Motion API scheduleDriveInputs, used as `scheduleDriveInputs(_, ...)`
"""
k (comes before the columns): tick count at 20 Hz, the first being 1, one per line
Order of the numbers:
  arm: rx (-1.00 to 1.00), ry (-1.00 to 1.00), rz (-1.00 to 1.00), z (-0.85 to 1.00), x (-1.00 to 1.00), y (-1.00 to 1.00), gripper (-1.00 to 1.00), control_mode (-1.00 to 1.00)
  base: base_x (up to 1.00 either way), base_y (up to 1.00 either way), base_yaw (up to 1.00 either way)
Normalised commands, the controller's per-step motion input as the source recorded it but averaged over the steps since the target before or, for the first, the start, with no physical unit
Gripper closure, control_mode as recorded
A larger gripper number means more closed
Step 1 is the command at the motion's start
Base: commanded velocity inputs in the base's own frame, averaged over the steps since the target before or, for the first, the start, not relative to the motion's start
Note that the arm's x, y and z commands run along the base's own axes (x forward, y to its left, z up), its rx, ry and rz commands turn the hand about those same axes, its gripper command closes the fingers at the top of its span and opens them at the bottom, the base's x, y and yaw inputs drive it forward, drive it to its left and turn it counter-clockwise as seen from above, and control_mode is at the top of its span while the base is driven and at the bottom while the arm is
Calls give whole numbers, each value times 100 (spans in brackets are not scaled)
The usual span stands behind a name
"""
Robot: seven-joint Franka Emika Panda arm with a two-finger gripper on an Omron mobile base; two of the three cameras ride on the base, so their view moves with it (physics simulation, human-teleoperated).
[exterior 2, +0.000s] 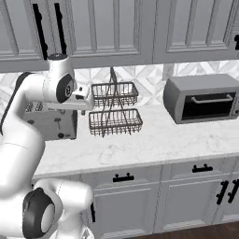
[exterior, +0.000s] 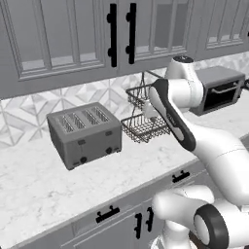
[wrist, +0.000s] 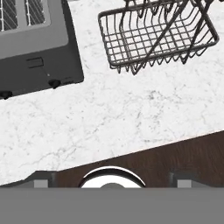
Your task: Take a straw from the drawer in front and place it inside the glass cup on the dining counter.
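Held high above the marble worktop (wrist: 131,113), the gripper (exterior 2: 86,99) points down at the stone, with the toaster (exterior: 85,132) on one side and the two-tier wire basket (exterior 2: 114,109) on the other. The hand view shows two small grey finger tips (wrist: 40,183) standing well apart at its lower edge with nothing between them, so the jaws look spread and empty, though they are largely cut off there and this is a cautious reading.

Outward from the hand, the worktop's front edge runs across the hand view, with dark wood floor (wrist: 175,153) beyond it. Below that edge, in the base views, is a row of closed drawer fronts, each with a short black bar handle lying level. The drawer (exterior 2: 122,177) that seems nearest sits just below and in front of the arm; another (exterior 2: 201,169) lies further to the robot's right.

The coming move turns on this: the handle is well below the hand and out past the counter edge, facing the robot, its long axis parallel to that edge. The hand would probably have to drop and turn toward the front panel.
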Motion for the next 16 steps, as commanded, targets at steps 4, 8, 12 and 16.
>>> scheduleDriveInputs(4, 0, 0, 0, 0, 0, 0, -100, 100, -31, 70, -59)
scheduleDriveInputs(8, 0, 0, 0, 0, 0, 0, -100, 100, 0, 56, -60)
scheduleDriveInputs(12, 0, 0, 0, 0, 0, 0, -100, 100, 0, 47, -48)
scheduleDriveInputs(16, 0, 0, 0, 0, 0, 0, -100, 100, 1, 46, -43)
